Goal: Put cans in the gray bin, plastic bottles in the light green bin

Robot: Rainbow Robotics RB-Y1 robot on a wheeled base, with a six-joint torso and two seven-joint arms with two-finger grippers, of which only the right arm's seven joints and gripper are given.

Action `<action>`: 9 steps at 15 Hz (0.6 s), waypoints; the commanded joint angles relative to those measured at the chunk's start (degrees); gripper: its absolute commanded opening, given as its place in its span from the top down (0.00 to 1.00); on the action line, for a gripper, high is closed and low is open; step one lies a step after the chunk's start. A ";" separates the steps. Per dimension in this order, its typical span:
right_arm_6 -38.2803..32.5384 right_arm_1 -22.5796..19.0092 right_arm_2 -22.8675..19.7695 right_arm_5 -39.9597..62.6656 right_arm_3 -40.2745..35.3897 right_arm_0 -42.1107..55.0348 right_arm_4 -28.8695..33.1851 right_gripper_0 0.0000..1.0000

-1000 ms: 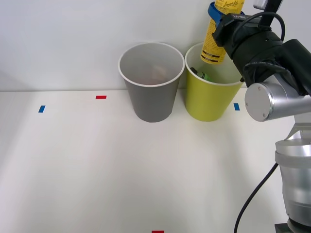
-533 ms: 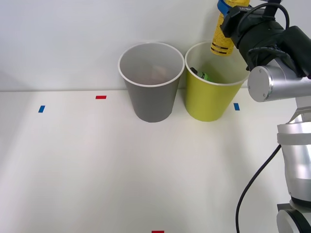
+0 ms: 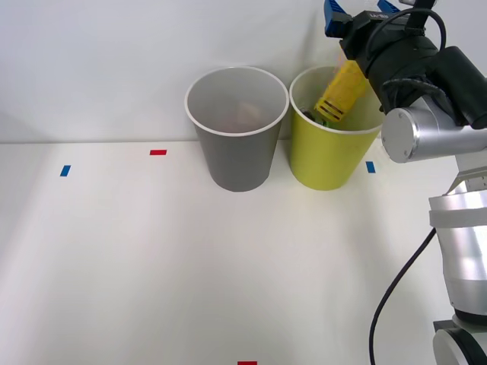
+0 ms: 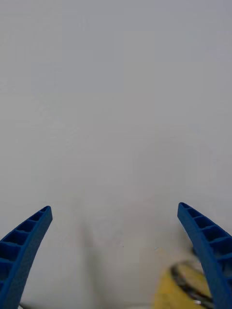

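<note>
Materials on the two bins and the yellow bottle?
Gray bin and light green bin: apparently molded plastic, smooth matte walls, thin white rims. Yellow bottle, tilted in the green bin's mouth: likely plastic, smooth printed body with black bands.

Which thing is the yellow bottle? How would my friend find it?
Look at the two tall bins at the back of the white table, by the wall. The yellow bottle leans inside the light green bin, under the open right gripper. It's slim, bright yellow, with black bands.
</note>
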 commanded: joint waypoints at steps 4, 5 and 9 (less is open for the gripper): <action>0.24 -6.70 5.48 -2.04 -9.05 7.16 -0.14 0.00; 0.16 -7.84 6.01 -2.04 -11.16 9.10 -0.32 0.00; 0.42 -11.71 6.80 -2.04 -19.07 17.09 -0.93 0.00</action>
